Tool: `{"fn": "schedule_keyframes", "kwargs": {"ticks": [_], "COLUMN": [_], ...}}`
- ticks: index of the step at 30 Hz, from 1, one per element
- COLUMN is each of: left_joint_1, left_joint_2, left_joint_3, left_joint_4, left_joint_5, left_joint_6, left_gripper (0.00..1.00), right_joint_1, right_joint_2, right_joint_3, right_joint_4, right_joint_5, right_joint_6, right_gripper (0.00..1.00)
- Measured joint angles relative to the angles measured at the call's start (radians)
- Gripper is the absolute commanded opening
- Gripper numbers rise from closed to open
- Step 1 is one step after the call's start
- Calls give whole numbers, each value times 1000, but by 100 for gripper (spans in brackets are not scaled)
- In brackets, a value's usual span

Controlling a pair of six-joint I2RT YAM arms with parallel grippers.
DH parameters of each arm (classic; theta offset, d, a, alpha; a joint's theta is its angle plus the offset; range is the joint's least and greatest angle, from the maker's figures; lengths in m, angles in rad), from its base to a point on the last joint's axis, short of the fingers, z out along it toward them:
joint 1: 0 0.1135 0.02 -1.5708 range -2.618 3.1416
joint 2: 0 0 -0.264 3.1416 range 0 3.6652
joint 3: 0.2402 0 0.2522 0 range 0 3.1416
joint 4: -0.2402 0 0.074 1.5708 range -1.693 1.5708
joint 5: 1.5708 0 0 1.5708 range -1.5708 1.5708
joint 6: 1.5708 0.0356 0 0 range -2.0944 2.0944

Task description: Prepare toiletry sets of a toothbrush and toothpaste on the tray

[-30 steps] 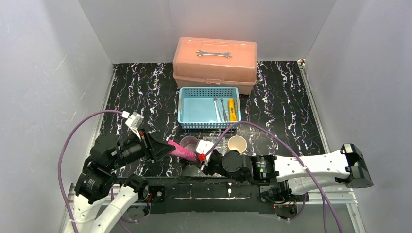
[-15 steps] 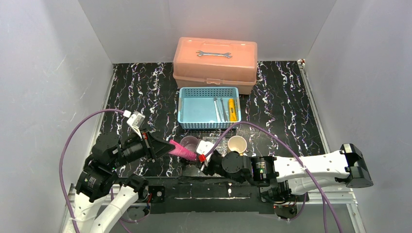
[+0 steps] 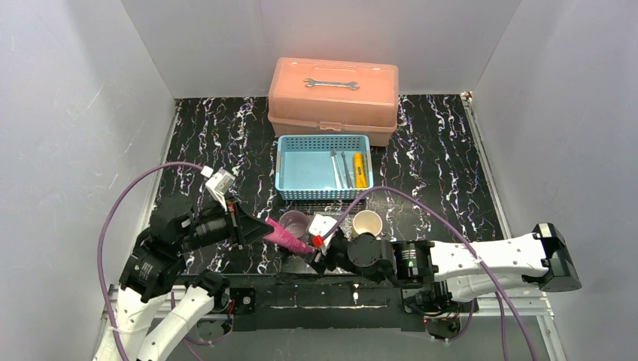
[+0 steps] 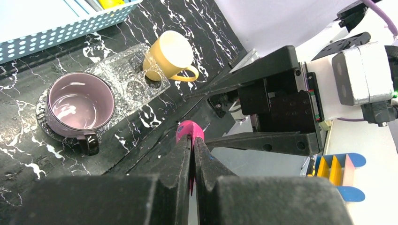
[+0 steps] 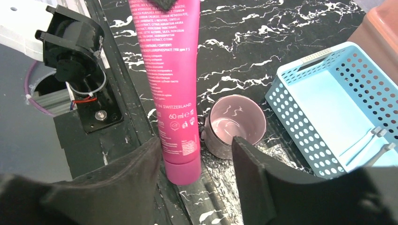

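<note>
Between my two pincers: the magenta tube (image 5: 173, 93).
My left pincer (image 4: 192, 140) clamps its tail; my right pincer (image 5: 195, 145) stands open around its cap. Just beyond them, purple mug (image 5: 237, 123) and yellow mug (image 4: 171, 56) sit on the tray (image 4: 117, 65); farther, the blue basket (image 3: 301, 169) holds three toothbrushes (image 3: 340, 169) and a yellow tube (image 3: 360, 169).

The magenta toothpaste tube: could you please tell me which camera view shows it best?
The right wrist view: the magenta toothpaste tube is close and large, with label print and cap clear. The top external view shows it small and slanted. The left wrist view shows only its pink end beyond the left gripper.
</note>
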Motion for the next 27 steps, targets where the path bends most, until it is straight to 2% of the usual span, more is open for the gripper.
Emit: {"fn": "schedule_keyframes", "kwargs": {"ticks": [9, 20, 23, 27], "left_joint_1": [-1, -5, -24, -111], "left_joint_2": [78, 171, 203, 259], "left_joint_3": [84, 176, 190, 204], "left_joint_4": [-55, -76, -78, -83], "left_joint_5": [16, 11, -5, -78], "left_joint_6": [63, 95, 101, 117], "left_gripper": [0, 0, 0, 0], "right_joint_1": [0, -5, -37, -172], "right_joint_2": [-79, -82, -49, -7], "right_joint_3": [23, 154, 183, 199], "right_joint_4": [-115, -367, -423, -495], "right_joint_5": [36, 274, 299, 280], "right_joint_6": [14, 124, 161, 223], "right_gripper": [72, 75, 74, 73]}}
